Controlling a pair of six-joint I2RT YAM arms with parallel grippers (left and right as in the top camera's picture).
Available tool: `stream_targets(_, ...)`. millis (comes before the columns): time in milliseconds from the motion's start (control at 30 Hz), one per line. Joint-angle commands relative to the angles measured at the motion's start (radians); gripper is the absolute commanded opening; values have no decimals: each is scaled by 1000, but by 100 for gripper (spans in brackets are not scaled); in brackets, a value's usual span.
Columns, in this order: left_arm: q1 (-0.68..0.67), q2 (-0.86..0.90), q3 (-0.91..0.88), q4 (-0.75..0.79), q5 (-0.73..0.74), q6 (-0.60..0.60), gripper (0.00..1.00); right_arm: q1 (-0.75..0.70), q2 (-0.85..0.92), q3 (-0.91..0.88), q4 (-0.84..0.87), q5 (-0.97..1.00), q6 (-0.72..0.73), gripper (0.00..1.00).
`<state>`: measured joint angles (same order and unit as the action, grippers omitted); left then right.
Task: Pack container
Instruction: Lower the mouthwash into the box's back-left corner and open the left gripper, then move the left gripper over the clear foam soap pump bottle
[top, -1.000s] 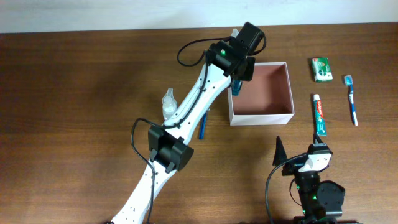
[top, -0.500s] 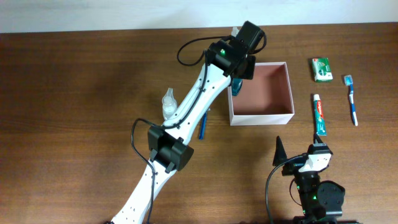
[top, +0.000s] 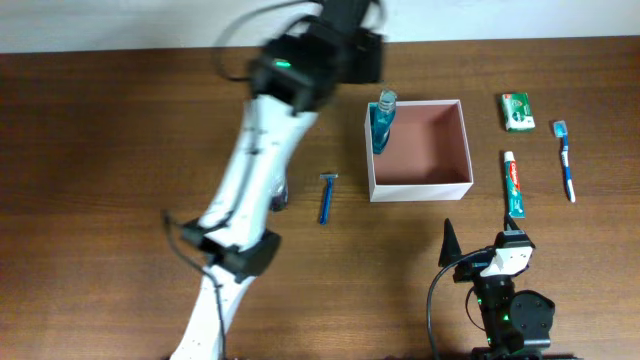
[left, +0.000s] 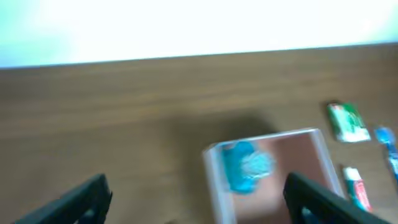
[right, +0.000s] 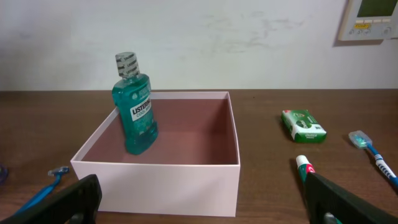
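The container (top: 420, 184), a white-walled square box with a pinkish-brown inside, sits right of centre. A teal mouthwash bottle (top: 381, 120) stands upright inside it against the left wall. It also shows in the right wrist view (right: 134, 109) and, blurred, in the left wrist view (left: 245, 165). My left gripper (top: 365, 45) is open and empty, raised above the table's far edge, up and left of the container (left: 311, 140). My right gripper (top: 480, 245) is open and empty, low at the front, facing the container's near wall (right: 155, 186).
A blue razor (top: 326, 197) lies left of the container. To the right lie a green box (top: 517, 111), a toothpaste tube (top: 513, 183) and a blue toothbrush (top: 565, 160). The left arm (top: 250, 170) crosses the table's left half, blurred.
My left gripper has let go of the mouthwash bottle, which now stands in the container, and has swung up and to the left. The right arm has not moved.
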<state>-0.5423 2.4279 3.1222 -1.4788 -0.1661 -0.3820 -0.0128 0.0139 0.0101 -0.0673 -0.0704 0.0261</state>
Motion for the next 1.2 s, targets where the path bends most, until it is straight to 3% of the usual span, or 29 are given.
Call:
stream_targets(0, 93, -90, 17, -137, -82, 13, 94, 6, -6, -5, -5, 8, 4, 99)
stream_targets(67, 137, -109, 14, -209, -73, 27, 98, 6, -6, -5, -5, 8, 4, 99)
stream_targets(133, 179, -135, 1, -209, 96, 134, 99, 6, -6, -5, -5, 8, 4, 99)
stream_targets(267, 215, -155, 1, -209, 231, 134, 99, 6, -6, -5, -5, 8, 4, 99)
stream_targets(533, 218, -159, -125, -209, 141, 135, 99, 6, -6, -5, -5, 8, 4, 99)
stream_targets(833, 255, -263, -539, -209, 141, 201, 99, 6, -6, -5, -5, 8, 4, 99)
stream_targets(1033, 275, -358, -766, -209, 175, 193, 99, 6, -6, -5, -5, 8, 4, 99)
stream_targets(1167, 270, -359, -822, -209, 287, 193, 99, 6, -6, -5, -5, 8, 4, 99)
